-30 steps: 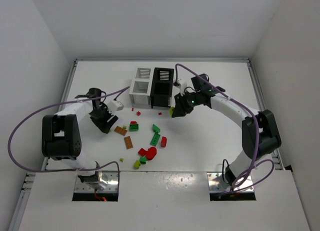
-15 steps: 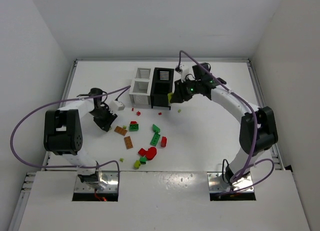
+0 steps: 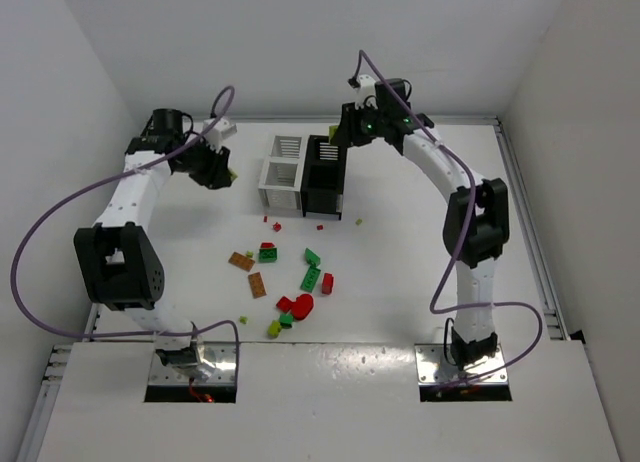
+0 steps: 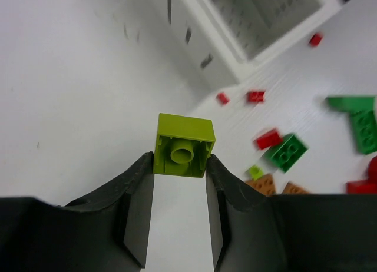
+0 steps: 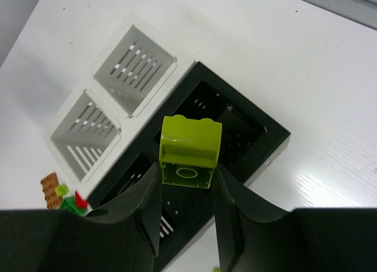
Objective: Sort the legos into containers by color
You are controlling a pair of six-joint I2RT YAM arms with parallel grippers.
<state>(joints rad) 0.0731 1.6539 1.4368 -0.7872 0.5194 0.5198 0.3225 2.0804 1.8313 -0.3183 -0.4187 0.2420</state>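
Legos (image 3: 311, 277) are lying scattered on the table (image 3: 430, 262) on the near side of the bins, with red, green, lime and brown pieces loosely grouped near the middle. The left gripper (image 4: 179, 166) is clamping a lime brick (image 4: 183, 143) by its sides, its hollow underside facing the wrist camera, above bare table to the left of the white bins (image 3: 281, 172). The right gripper (image 5: 187, 176) is pinching a second lime brick (image 5: 190, 148) the same way, directly over the black bin (image 5: 262, 128), which is standing right against the white pair. Both arms are reaching toward the far end of the table, well apart from the loose pieces.
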